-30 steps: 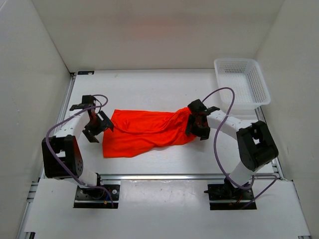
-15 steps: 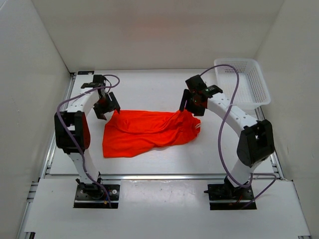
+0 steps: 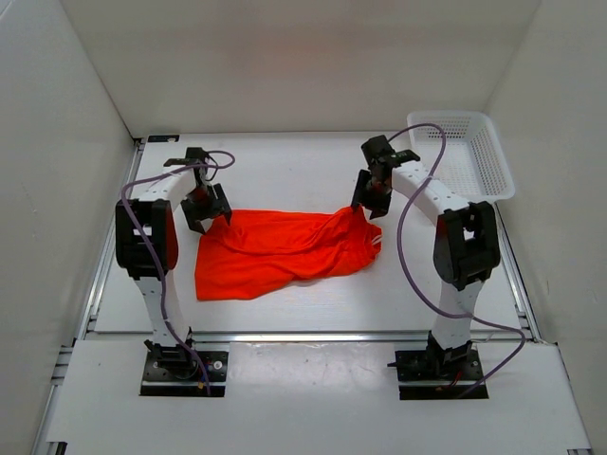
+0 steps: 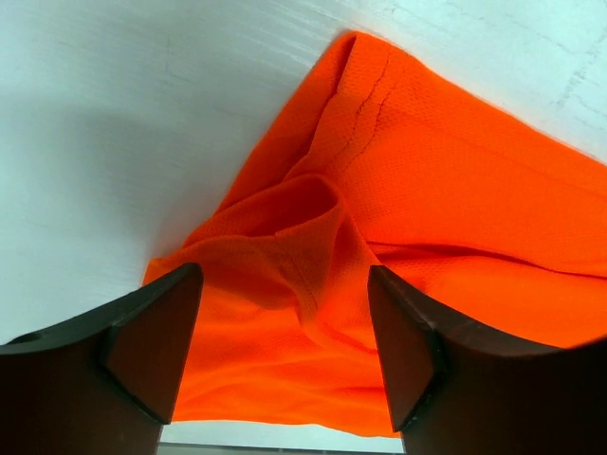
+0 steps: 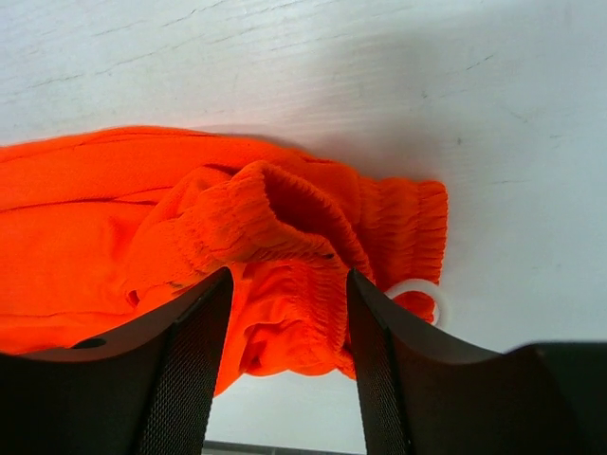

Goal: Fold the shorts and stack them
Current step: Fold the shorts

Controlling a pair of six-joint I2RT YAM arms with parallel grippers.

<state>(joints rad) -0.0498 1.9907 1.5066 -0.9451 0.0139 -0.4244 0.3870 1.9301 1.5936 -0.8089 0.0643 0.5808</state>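
Note:
The bright orange-red shorts (image 3: 285,248) lie spread and wrinkled in the middle of the white table. My left gripper (image 3: 206,209) is open over the shorts' far left corner, a raised fold of fabric (image 4: 313,246) between its fingers. My right gripper (image 3: 370,201) is open over the far right end, astride the bunched elastic waistband (image 5: 275,218). A loop of white drawstring (image 5: 417,294) shows beside the right finger. Neither gripper holds the cloth.
A white mesh basket (image 3: 460,156) stands at the far right corner, close behind the right arm. White walls enclose the table on three sides. Purple cables loop from both arms.
Both arms have moved a little farther back, toward the far edge of the shorts. The grippers now hang over the two far corners. The shorts have barely shifted.

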